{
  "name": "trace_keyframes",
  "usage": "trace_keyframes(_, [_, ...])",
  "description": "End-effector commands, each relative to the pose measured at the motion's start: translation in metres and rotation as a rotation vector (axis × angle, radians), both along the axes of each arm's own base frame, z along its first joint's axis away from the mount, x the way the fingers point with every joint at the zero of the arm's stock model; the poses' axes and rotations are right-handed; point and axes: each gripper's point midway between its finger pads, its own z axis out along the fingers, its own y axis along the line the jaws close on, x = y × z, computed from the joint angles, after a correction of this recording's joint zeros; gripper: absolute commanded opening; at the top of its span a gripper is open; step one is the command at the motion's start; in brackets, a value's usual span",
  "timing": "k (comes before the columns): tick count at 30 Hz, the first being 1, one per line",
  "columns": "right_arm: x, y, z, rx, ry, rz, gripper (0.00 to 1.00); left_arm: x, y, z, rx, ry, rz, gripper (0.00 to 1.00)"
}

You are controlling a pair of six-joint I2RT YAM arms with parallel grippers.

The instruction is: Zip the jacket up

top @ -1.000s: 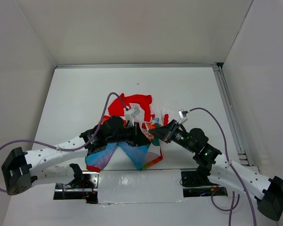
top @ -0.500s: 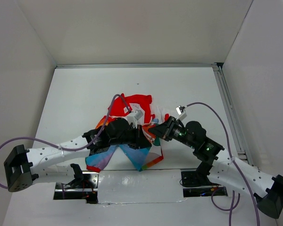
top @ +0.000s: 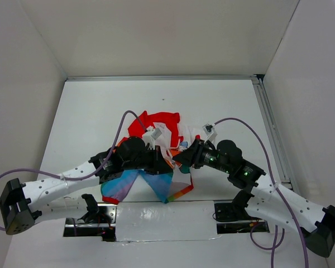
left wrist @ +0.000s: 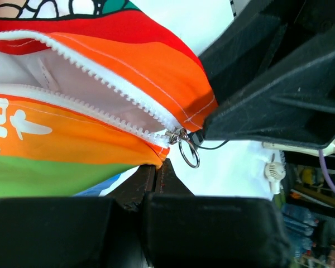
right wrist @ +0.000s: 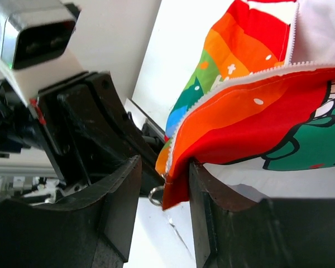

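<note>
Closing in: the right fingers have edged nearer the left fingers since a moment ago. The jacket stays bunched on the surface, middle, near side. The left fingers pinch its lower hem beside the zipper ring. The right fingers sit narrow around the red edge, grip unclear.

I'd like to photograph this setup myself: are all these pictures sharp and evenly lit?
Top external view: even, soft light, only faint shadows, jacket sharp. Left wrist view: zipper teeth and ring pull crisp, left gripper's fingers a black blur. Right wrist view: jacket colours vivid, right gripper's fingers dark and soft.
</note>
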Motion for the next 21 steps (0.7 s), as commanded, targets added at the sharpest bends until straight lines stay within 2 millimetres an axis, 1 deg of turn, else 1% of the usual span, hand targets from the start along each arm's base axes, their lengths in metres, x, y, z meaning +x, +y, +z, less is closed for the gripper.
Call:
trace_keyframes(1, [-0.008, 0.004, 0.011, 0.004, -0.052, 0.071, 0.46, 0.006, 0.003, 0.022, -0.094, -0.020, 0.010, 0.00])
trace_keyframes(4, [-0.012, 0.005, 0.007, -0.004, -0.067, 0.099, 0.46, 0.006, 0.008, 0.028, -0.129, -0.021, -0.004, 0.00])
trace_keyframes(6, [-0.013, 0.003, 0.005, -0.015, -0.080, 0.101, 0.45, 0.010, 0.013, 0.031, -0.150, -0.022, -0.001, 0.00])
trace_keyframes(11, [-0.011, 0.004, 0.003, -0.040, -0.101, 0.115, 0.45, 0.007, 0.010, 0.035, -0.168, -0.042, -0.045, 0.00])
trace_keyframes(13, [-0.011, 0.009, 0.001, -0.037, -0.091, 0.135, 0.43, 0.003, 0.008, 0.036, -0.176, -0.050, -0.076, 0.00])
trace_keyframes(14, [-0.011, 0.011, 0.000, -0.034, -0.091, 0.141, 0.37, 0.003, 0.007, 0.036, -0.178, -0.049, -0.085, 0.00])
trace_keyframes(15, [-0.010, 0.013, 0.002, -0.023, -0.098, 0.145, 0.35, 0.001, 0.006, 0.036, -0.180, -0.046, -0.098, 0.00])
trace_keyframes(16, [-0.009, 0.015, 0.003, -0.015, -0.093, 0.142, 0.26, 0.000, 0.006, 0.036, -0.178, -0.049, -0.108, 0.00])
trace_keyframes(18, [-0.007, 0.016, 0.006, 0.007, -0.100, 0.133, 0.15, 0.000, 0.005, 0.034, -0.174, -0.046, -0.114, 0.00])
trace_keyframes(19, [-0.006, 0.016, 0.008, 0.018, -0.095, 0.127, 0.00, 0.000, 0.005, 0.036, -0.174, -0.053, -0.114, 0.00])
trace_keyframes(21, [-0.006, 0.016, 0.011, 0.024, -0.105, 0.126, 0.00, 0.001, 0.005, 0.033, -0.165, -0.049, -0.111, 0.00])
